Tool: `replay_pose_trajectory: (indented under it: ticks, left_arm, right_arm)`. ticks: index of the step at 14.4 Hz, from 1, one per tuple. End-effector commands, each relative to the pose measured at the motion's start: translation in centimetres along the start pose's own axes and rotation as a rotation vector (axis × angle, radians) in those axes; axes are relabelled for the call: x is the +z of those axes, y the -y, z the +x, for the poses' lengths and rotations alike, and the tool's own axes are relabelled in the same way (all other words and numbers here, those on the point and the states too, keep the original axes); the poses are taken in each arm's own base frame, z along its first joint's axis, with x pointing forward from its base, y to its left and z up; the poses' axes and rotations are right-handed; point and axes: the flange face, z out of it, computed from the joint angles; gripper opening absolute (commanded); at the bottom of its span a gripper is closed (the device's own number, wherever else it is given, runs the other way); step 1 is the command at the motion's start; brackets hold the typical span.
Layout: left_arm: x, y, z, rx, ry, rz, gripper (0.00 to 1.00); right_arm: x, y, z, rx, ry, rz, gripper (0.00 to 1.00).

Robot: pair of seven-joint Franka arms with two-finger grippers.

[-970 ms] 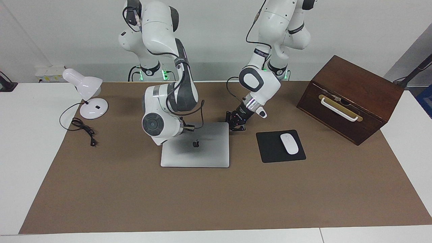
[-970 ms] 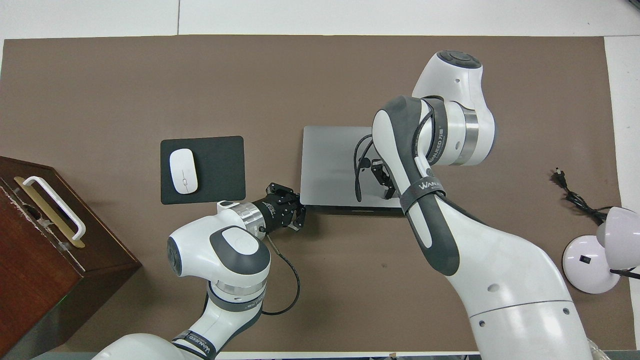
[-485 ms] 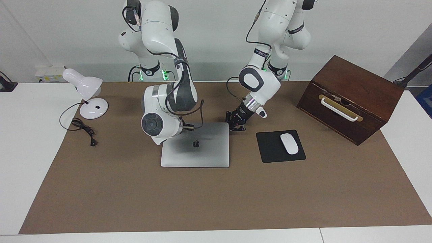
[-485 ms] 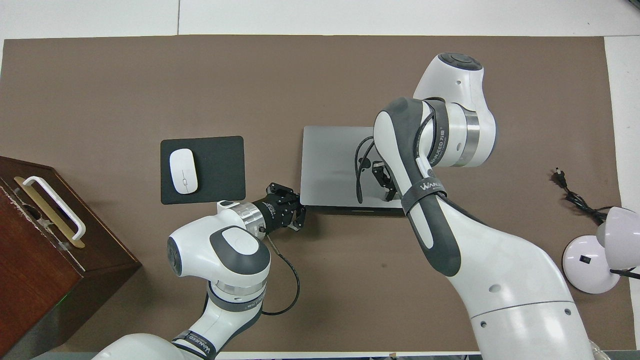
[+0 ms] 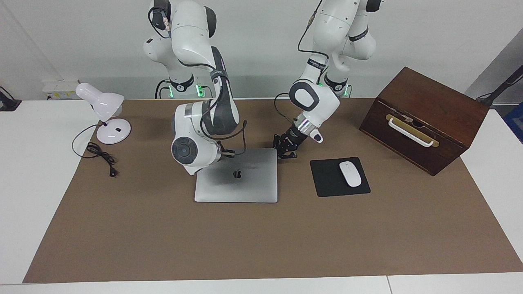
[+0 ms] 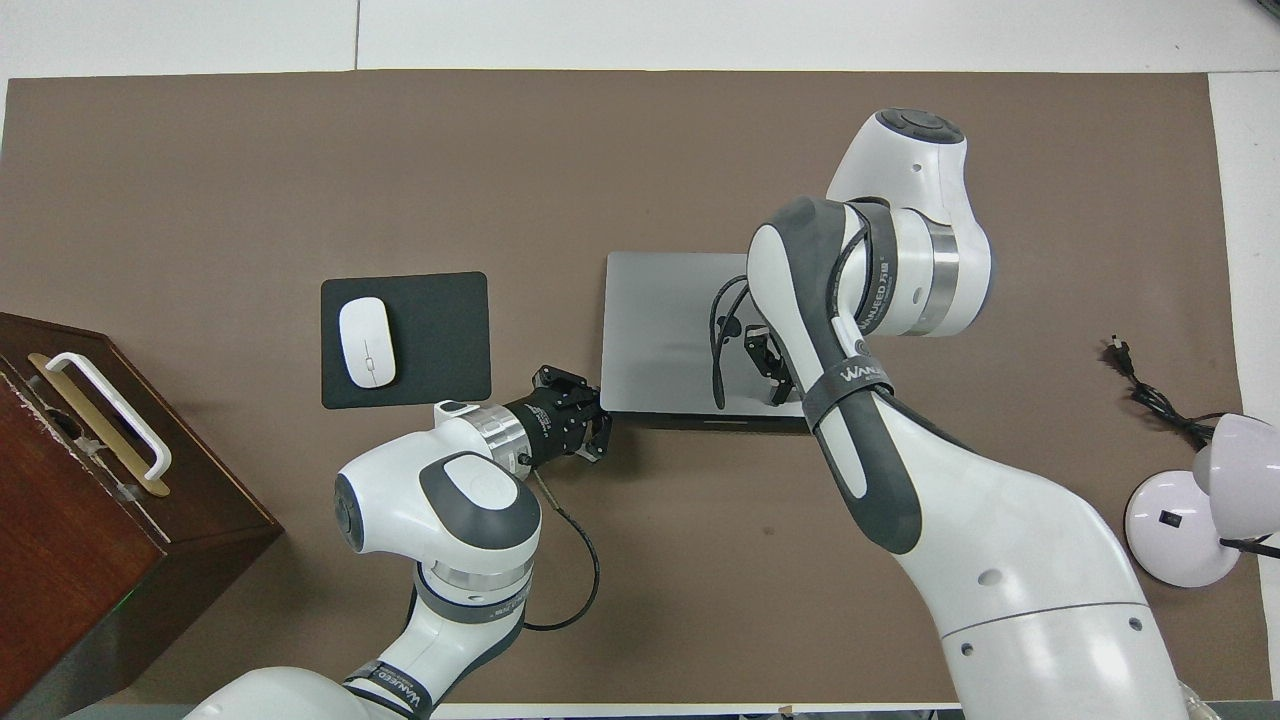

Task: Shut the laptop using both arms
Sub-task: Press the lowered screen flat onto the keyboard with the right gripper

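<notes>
Laptop [image 5: 236,175]: lid down flat, logo up, mid-worktop, beside the mouse pad [image 5: 339,177].
Change: right arm has stayed over the lid over the last second; left arm has not moved.
Right gripper [image 6: 768,368]: over the lid's robot-side edge; fingers' state cannot be told.
Left gripper [image 5: 287,152]: at the lid's robot-side corner nearest the pad; fingers look spread, grasping nothing.
Meaning: closing appears finished; withdrawal likely remains.

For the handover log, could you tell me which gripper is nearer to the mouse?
Left. The left gripper sits between the laptop and the mouse; the right gripper is over the laptop's lid.
</notes>
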Motion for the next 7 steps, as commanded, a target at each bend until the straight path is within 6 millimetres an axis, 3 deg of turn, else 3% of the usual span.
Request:
replay_pose_trajectory:
  ticks: [1, 7]
  left_arm:
    - [0.91, -1.27, 5.12, -0.013, -0.101, -0.027, 0.00]
    - [0.94, -1.21, 5.10, -0.012, -0.101, -0.026, 0.00]
  right_arm:
    - [0.27, -0.71, -1.01, -0.017, 0.018, -0.009, 0.00]
    - [0.82, -0.99, -0.92, -0.020, 0.022, -0.015, 0.00]
